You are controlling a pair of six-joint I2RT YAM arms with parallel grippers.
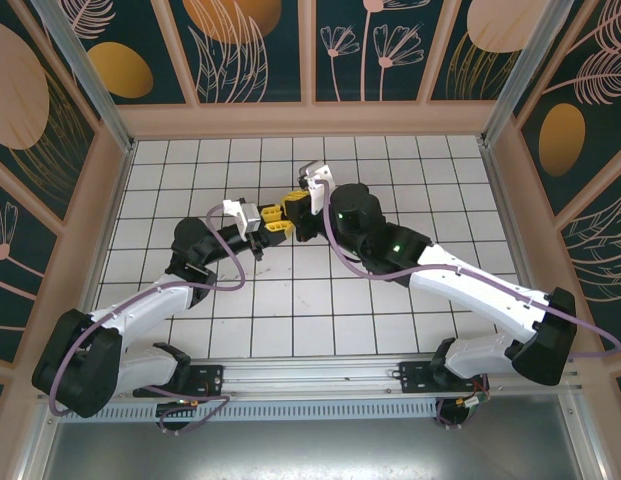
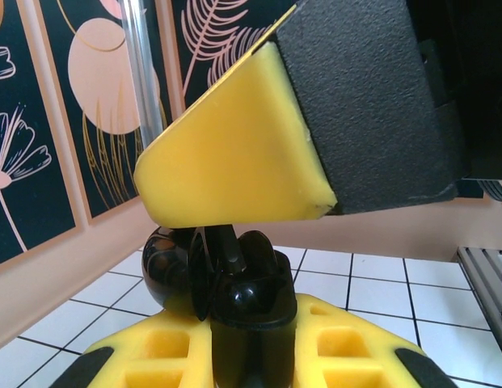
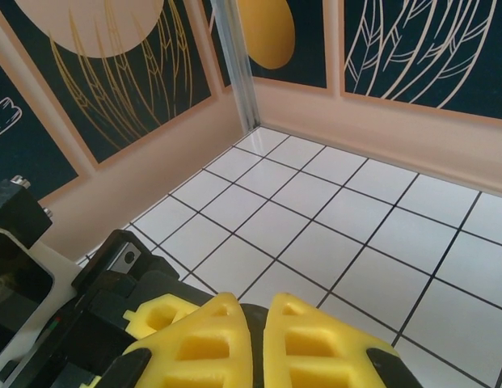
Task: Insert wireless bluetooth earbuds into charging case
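1. Progress: insertion appears to be under way but not finished. The black charging case [image 2: 249, 295] is clamped between the left gripper [image 2: 255, 356] pads.
2. Right gripper [image 3: 257, 315]: fingers pressed together just above the case (anything pinched between them cannot be told).
3. Earbud: a dark stem [image 2: 226, 242] rises from the case beneath the right fingertip and is probably one.

A white tiled floor [image 1: 390, 160] is spreading across the enclosure. Dark wall panels [image 1: 250, 50] painted with leaves and orange discs are rising around it, a silver post [image 3: 233, 65] is standing in one corner, and a metal rail [image 1: 310, 385] is running along the near edge.
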